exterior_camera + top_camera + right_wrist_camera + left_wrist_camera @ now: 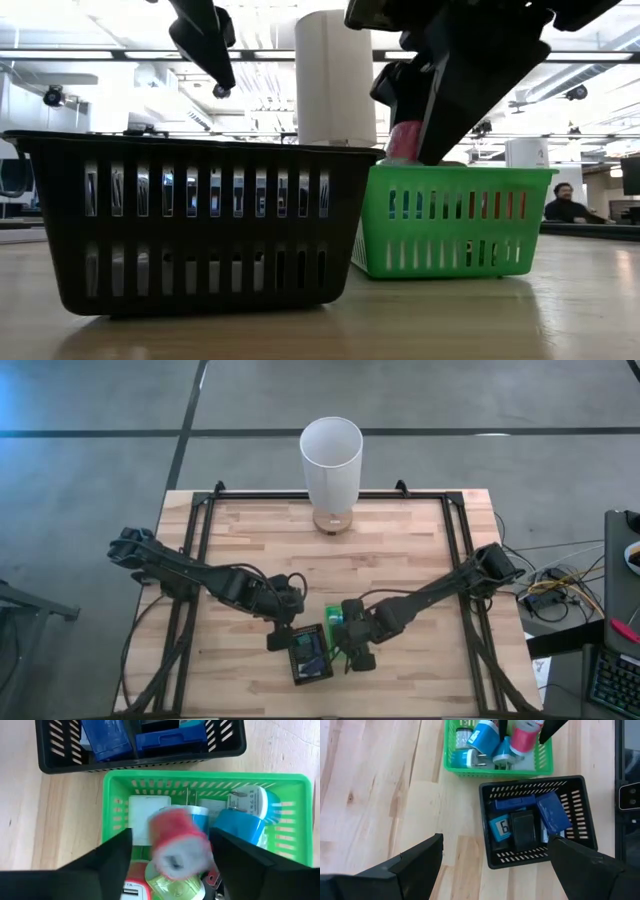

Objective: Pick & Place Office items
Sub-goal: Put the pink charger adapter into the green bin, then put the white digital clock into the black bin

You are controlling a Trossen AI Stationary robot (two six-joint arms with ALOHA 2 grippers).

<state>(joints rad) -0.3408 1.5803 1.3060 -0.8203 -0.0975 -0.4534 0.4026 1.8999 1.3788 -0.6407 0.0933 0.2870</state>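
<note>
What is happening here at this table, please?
A two-armed robot is sorting small office items into two baskets. The right pincer hangs over the green basket with its fingers apart, and a pink roll sits blurred between them, apparently just let go above the items already inside. The left pincer waits open over the black basket, which already holds blue and black items. A tall white cylinder stands at the table's far edge.

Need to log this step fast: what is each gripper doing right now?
Left gripper: open, empty, above the black basket.
Right gripper: open over the green basket, pink roll between its fingers.
</note>
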